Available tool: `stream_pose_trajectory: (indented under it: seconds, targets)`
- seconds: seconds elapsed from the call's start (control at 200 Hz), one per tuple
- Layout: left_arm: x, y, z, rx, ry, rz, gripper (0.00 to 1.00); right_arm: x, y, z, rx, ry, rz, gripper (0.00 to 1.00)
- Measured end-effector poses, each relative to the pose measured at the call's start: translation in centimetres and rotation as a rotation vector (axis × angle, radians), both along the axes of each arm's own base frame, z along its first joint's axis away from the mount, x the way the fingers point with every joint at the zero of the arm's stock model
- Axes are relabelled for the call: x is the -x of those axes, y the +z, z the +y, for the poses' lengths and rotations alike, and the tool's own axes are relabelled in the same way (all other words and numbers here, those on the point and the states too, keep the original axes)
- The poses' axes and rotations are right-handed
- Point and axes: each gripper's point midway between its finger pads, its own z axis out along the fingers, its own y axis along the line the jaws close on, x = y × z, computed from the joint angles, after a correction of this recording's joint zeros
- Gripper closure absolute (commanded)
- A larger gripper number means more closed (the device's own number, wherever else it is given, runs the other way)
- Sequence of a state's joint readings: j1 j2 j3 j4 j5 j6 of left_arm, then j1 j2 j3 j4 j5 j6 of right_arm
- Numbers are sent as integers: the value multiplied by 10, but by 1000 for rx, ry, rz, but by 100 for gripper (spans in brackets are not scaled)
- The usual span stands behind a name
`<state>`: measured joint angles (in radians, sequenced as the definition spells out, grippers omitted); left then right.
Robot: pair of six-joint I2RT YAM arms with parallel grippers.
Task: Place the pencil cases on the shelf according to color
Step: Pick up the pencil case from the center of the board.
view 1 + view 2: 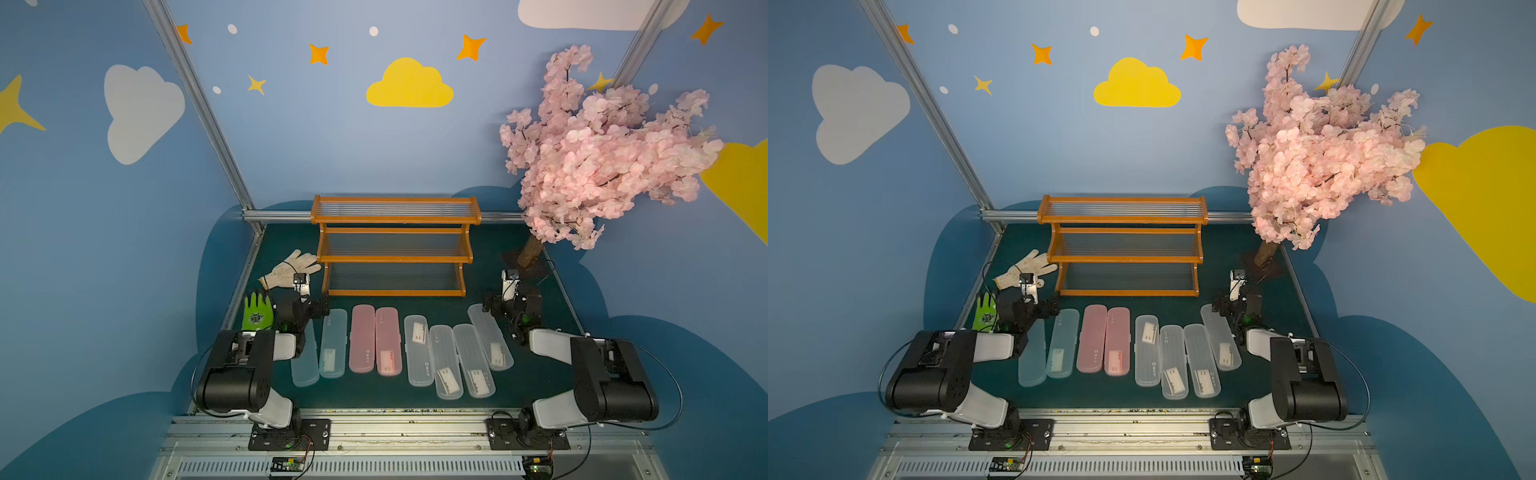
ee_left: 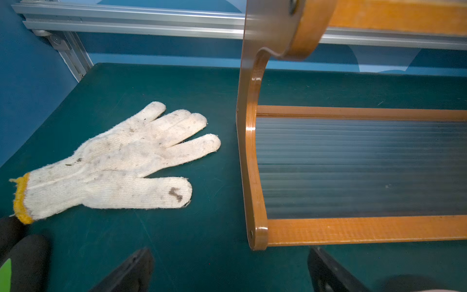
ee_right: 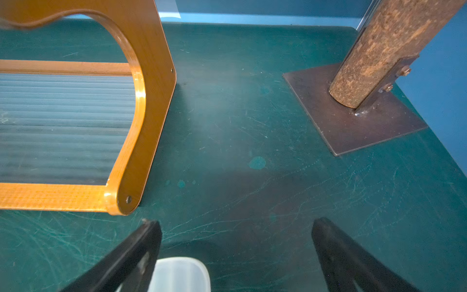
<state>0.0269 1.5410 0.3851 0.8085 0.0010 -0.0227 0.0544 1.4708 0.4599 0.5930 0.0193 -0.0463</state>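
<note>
Top views: we see the shelf [image 1: 395, 259] at the back of the green table [image 1: 374, 395] and, just in front of it, all eight pencil cases lying flat in a row on the table. From the robot's left we count two light blue cases [image 1: 333, 345], two pink cases [image 1: 361, 338] and four frosted clear cases [image 1: 446, 361], with the rightmost clear case [image 1: 490, 336] slanted. The left gripper [image 1: 321, 305] sits by the shelf's left foot, near the far ends of the blue pair. The left wrist view shows its fingers [image 2: 131, 270] spread, with only table between them. The right gripper [image 1: 487, 305] sits over the far end of the slanted case. In the right wrist view its fingers [image 3: 141, 252] stand wide apart with that case's rounded end below them; we cannot tell whether they touch it. A white glove [image 1: 291, 270] and a green glove [image 1: 258, 316] lie left of the shelf. A pink blossom tree [image 1: 602, 145] stands to its right.
</note>
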Motion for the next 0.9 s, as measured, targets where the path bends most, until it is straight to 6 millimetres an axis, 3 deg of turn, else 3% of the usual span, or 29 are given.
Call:
stream_pose_trajectory:
  seconds: [0.771, 0.901]
  targets:
    - [0, 0, 0, 0, 0, 0, 0, 0, 0, 0, -2, 3, 0, 2]
    - [4, 11, 2, -21, 27, -2, 0, 1, 0, 0, 2, -4, 5, 2]
